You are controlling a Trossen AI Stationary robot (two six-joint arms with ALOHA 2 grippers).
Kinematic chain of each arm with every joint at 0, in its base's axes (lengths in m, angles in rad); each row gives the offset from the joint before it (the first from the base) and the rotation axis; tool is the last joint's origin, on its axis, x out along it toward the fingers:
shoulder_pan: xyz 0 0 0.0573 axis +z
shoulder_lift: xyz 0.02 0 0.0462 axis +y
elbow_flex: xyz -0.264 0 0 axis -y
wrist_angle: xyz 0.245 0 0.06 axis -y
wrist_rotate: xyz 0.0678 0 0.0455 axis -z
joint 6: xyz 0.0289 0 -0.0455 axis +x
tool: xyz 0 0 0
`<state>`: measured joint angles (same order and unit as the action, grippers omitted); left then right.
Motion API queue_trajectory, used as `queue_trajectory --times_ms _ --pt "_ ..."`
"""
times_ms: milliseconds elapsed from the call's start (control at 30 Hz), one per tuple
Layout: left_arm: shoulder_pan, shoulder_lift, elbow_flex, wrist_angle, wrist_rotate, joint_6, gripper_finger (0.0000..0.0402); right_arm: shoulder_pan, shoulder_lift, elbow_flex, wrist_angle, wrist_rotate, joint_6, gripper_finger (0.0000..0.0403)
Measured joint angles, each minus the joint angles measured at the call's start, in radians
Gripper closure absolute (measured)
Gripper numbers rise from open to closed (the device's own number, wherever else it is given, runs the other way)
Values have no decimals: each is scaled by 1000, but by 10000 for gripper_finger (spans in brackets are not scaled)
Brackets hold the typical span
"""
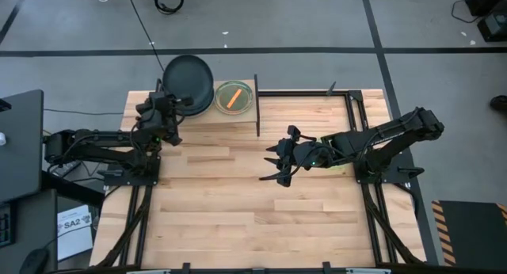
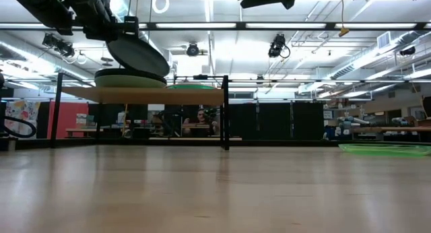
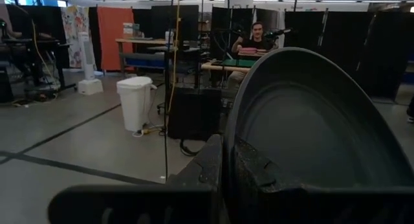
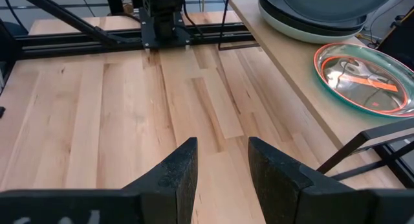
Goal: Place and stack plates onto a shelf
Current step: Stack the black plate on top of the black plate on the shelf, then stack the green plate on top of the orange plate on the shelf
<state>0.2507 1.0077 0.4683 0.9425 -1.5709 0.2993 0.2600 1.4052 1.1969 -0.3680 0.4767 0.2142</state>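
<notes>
**Q:** What does the left gripper (image 1: pixel 176 108) hold, and where?

**A:** Its fingers (image 3: pixel 213 166) are closed on the rim of a black plate (image 1: pixel 188 82), held tilted above the shelf (image 1: pixel 238 117) at the table's (image 1: pixel 238 195) far left corner. In the low view the plate's lower edge hangs just over a stack of plates (image 2: pixel 129 79) on the shelf, mint green at the bottom; whether they touch cannot be told.

**Q:** What else is on the shelf?

**A:** Beside the stack, toward the shelf's right end, lies a green plate (image 1: pixel 234 97) with an orange strip (image 4: pixel 365 77) inside it.

**Q:** And the right gripper (image 1: pixel 279 161)?

**A:** It hangs over the middle of the table, right of centre, fingers (image 4: pixel 178 172) apart and holding nothing. The low view shows one more green plate (image 2: pixel 385 149) lying flat on the table at that picture's right.

**Q:** Is any writing legible?

**A:** A white sheet (image 1: pixel 75 226) on the floor off the table's left edge bears "SA2"; its smaller print is too small to read.

**Q:** Anything beyond the table?

**A:** A person (image 3: pixel 257 37) sits at a desk far behind the shelf, and a white bin (image 3: pixel 136 102) stands on the floor.
</notes>
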Motion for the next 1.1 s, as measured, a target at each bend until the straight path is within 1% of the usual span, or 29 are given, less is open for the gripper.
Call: queue_trajectory --times_ms 600,933,1100 --pt "0 0 0 -6 0 0 380 0 0 0 0 0 0 260" --pt "0 0 0 -4 0 -2 342 0 0 0 0 0 0 260" --pt "5 0 0 -4 1 0 330 0 0 0 0 0 0 260"
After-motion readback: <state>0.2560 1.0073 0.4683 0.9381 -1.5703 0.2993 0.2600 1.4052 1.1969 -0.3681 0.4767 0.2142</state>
